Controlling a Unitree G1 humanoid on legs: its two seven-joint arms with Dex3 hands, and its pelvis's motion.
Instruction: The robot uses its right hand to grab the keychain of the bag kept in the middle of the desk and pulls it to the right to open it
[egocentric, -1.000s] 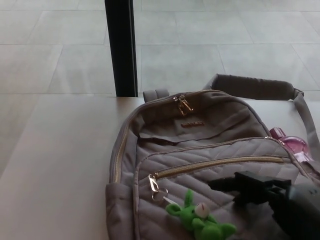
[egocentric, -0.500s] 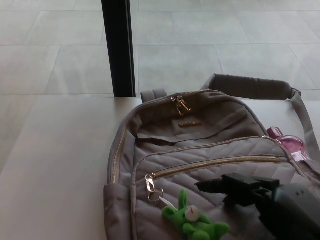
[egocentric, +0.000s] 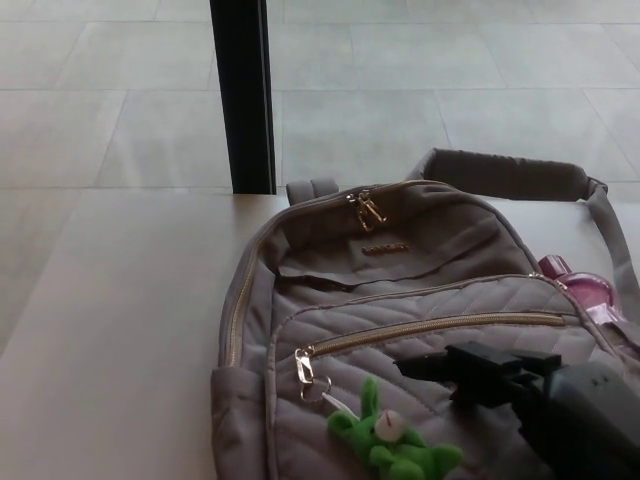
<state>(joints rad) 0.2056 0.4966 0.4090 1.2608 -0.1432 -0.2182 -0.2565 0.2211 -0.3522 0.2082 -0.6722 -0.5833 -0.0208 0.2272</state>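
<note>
Bag flat on desk, mid-desk, front pocket facing up. Landmark taken: front pocket zip.

Zip line gold, long axis roughly left–right across the bag, rising slightly toward the right end. Fully closed, by the look of it. Slider parked at the zip's left end, with ring and clip hanging just below it.

Keychain: green plush figure, below the zip and to the lower right of the clip, tied to the ring by a short pale loop. Lying on the quilted fabric, not lifted.

Right hand in from the lower right, just below the zip's middle, over the bag front. Fingers pointing left, toward the clip. Nothing held. Fingers apparently spread and released, though dark and blurred, so not certain.

Key relation: keychain below and left of the fingertips, near but apart, no contact. Clip further left again. Left hand out of view, so right hand the only one in reach.

Judgement: approach stage, grasp not yet made. Needed next: down and slightly left onto the plush, close, then pull right along the zip's axis. Risk: a pull off-axis likely to drag the whole bag rather than run the slider.
</note>
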